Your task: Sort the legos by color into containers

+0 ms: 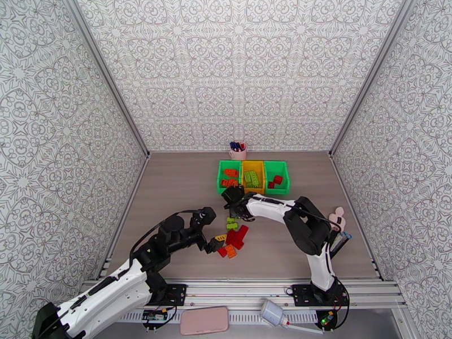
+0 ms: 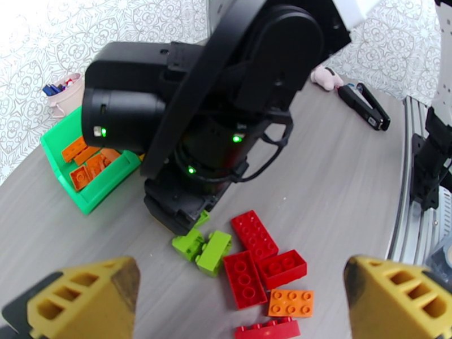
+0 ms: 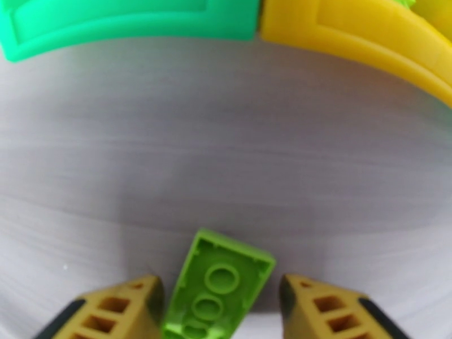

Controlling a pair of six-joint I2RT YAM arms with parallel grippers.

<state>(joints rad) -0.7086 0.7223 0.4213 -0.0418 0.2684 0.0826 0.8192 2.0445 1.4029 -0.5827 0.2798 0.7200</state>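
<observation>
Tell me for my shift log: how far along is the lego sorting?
Done: sorted bricks lie in all three bins. In hand: the right claw brackets a light green brick, not gripped yet. Left: a mixed pile on the table.

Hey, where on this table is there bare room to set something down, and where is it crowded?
Bare table lies left of the left green bin, and also right of the right green bin. Crowded: the middle, from the bins down through the loose bricks.
</observation>
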